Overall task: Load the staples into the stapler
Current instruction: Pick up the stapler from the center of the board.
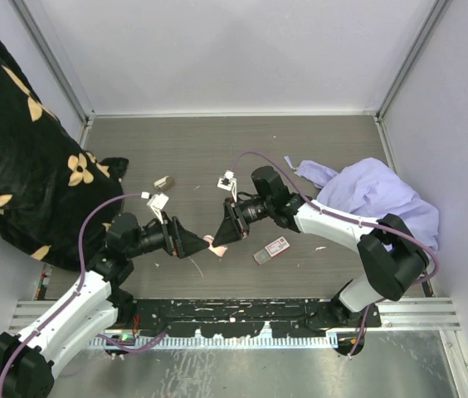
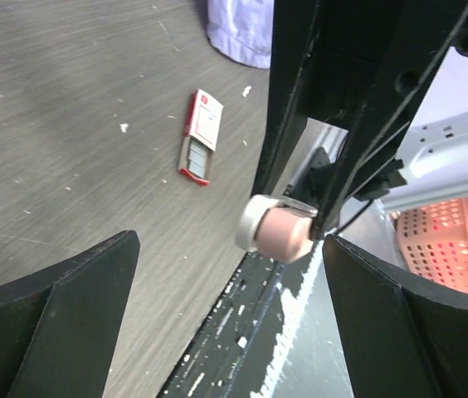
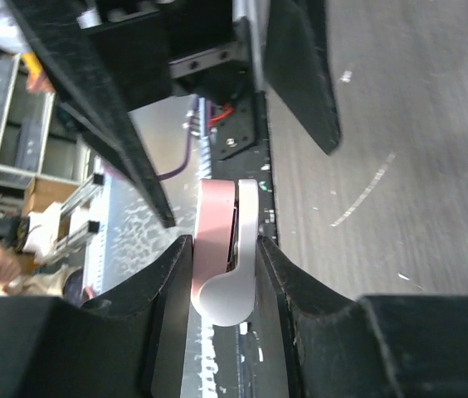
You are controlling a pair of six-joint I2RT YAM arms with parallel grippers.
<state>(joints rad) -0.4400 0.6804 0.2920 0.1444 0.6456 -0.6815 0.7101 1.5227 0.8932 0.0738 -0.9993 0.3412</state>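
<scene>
While the right gripper (image 3: 224, 242) clamps the small pink-and-white stapler (image 3: 217, 278), the red-and-white cardboard staples box (image 1: 272, 249) lies flat beside that arm, well apart from the wide-open, empty left gripper (image 1: 194, 246).

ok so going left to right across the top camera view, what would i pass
black flowered cloth → small tan block → stapler → staples box → lavender cloth

The top view looks steeply down from the near edge over the whole table (image 1: 217, 141), while both wrist views sit close — facing each other across the pink stapler (image 2: 288, 235) — the left sharing the staples (image 2: 201, 137) with the top.
</scene>
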